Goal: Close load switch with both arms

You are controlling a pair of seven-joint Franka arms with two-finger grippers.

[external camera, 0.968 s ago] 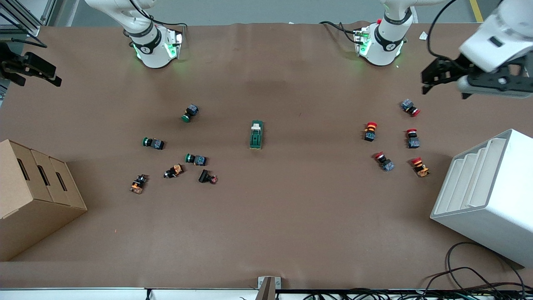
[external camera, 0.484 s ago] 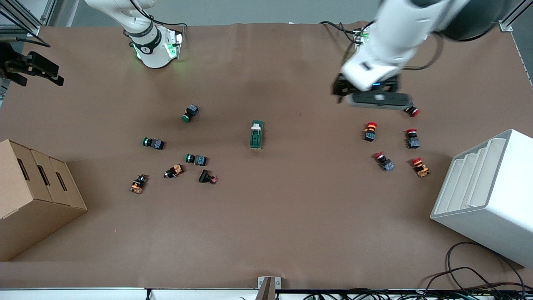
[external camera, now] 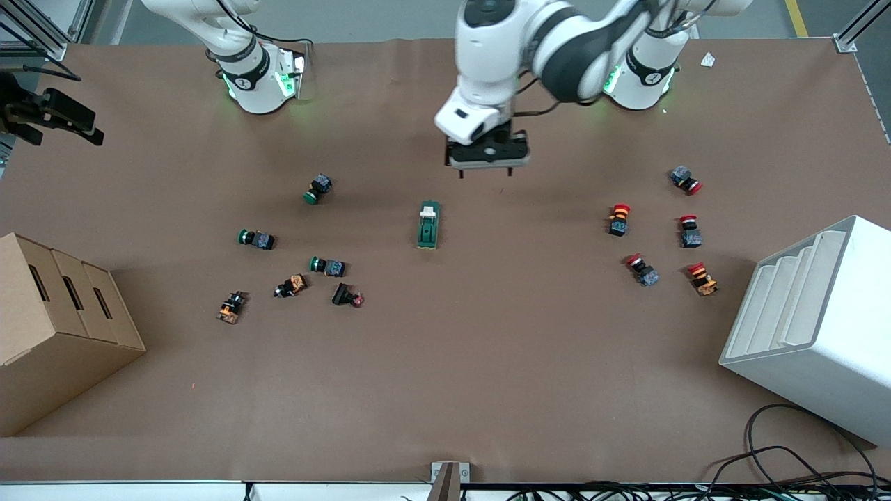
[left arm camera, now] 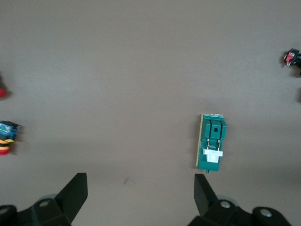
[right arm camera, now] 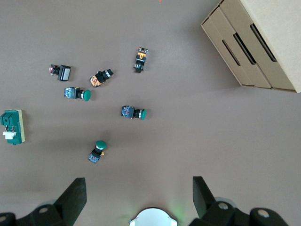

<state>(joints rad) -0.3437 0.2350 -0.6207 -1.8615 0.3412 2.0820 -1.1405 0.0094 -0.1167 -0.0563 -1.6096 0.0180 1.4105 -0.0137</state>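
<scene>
While the load switch point(external camera: 429, 225) lay untouched at the middle of the counter point(external camera: 445, 390), its cream lever tab at the end toward the robots' bases, the left claw point(external camera: 486, 169) had swept in from the left arm's end of the counter, where it had hung a second earlier, and now stood in the air close to the switch, over bare counter just beside the tab end and toward the left arm's end. In the left wrist view the switch point(left arm camera: 211, 141) showed just ahead of one finger point(left arm camera: 203, 194), not between the two; the fingers were spread wide and held nothing. This was judged the approach step: no contact had been made, the lever had not been moved, and the claw needed to shift sideways over the switch before descending.

The right claw point(external camera: 49, 117) had kept its place over the counter's edge at the right arm's end, well apart from the switch point(right arm camera: 12, 127); its fingers point(right arm camera: 75, 194) were likewise spread and empty, and the arm waited.

The right claw was partly cut off by the front view's edge. The lever's exact position, raised or pressed, could not be read. The left arm's body covered the counter beneath it near its base.
</scene>
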